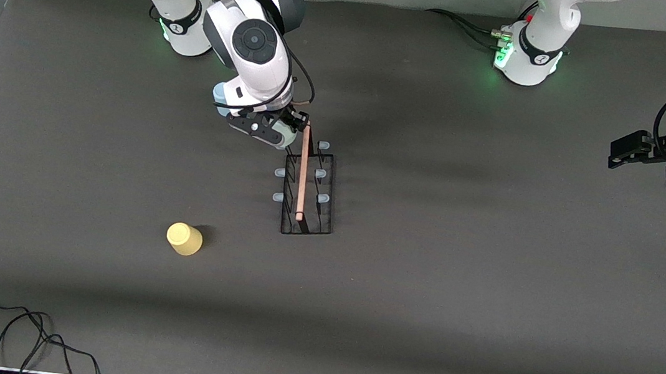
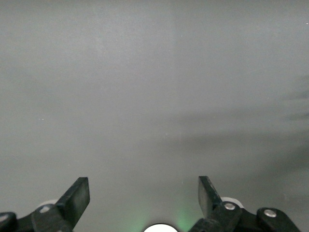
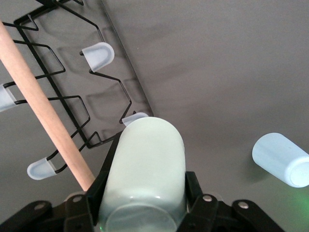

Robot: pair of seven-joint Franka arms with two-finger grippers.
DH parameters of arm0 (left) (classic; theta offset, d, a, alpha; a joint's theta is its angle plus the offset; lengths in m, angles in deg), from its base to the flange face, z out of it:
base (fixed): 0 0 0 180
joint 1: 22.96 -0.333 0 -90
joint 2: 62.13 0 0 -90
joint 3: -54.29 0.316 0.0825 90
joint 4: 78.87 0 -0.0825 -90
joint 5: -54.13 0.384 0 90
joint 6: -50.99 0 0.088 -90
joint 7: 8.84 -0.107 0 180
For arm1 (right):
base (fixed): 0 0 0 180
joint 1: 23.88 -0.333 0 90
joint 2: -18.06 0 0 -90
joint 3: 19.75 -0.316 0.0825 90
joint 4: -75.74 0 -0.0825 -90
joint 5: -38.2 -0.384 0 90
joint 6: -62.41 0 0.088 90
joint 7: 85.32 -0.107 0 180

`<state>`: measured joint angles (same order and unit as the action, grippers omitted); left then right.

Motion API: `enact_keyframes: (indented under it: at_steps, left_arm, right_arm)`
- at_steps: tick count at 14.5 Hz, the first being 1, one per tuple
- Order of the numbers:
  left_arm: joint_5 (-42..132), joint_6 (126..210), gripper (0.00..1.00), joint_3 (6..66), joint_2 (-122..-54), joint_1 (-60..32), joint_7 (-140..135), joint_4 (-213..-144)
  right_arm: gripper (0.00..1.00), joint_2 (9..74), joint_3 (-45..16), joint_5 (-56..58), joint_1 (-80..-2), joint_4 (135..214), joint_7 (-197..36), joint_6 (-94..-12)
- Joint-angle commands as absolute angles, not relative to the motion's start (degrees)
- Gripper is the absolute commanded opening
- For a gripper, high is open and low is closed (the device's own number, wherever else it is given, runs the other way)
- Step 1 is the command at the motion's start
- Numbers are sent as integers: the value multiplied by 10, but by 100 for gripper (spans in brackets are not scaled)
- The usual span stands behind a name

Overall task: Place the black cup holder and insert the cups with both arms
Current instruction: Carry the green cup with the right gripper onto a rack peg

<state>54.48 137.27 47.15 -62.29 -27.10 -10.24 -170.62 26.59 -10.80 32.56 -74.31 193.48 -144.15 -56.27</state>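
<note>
A: Right gripper (image 3: pixel 145 203) is clamped on the mint cup (image 3: pixel 145 179), shown by its wrist view and partly by the front view, at the black cup holder (image 1: pixel 309 194).

B: Left gripper (image 2: pixel 144 198) is spread, waiting over dark table (image 1: pixel 487 261).

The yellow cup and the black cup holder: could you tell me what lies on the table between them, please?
Nothing: in the front view only bare dark table separates the yellow cup from the black cup holder.

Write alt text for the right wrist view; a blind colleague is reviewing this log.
The right gripper is shut on a pale mint green cup, held at a pale-capped peg of the black cup holder, whose wooden rod handle runs beside the cup. A light blue cup lies on the dark table.
</note>
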Motion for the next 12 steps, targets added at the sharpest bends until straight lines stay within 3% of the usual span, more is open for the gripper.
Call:
enact_keyframes:
  at_steps: [1, 5, 12]
  left_arm:
    - [554, 1369, 100, 473, -619, -270, -113, -1705]
    - [563, 1372, 100, 472, -622, -267, -113, -1703]
    - [567, 1377, 100, 468, -622, -262, -113, -1703]
  right_arm:
    - [0, 257, -102, 320, -748, 1932, -1449, -564]
    - [0, 253, -96, 320, -741, 1908, -1441, -537]
    - [0, 303, -89, 319, -736, 1896, -1429, -576]
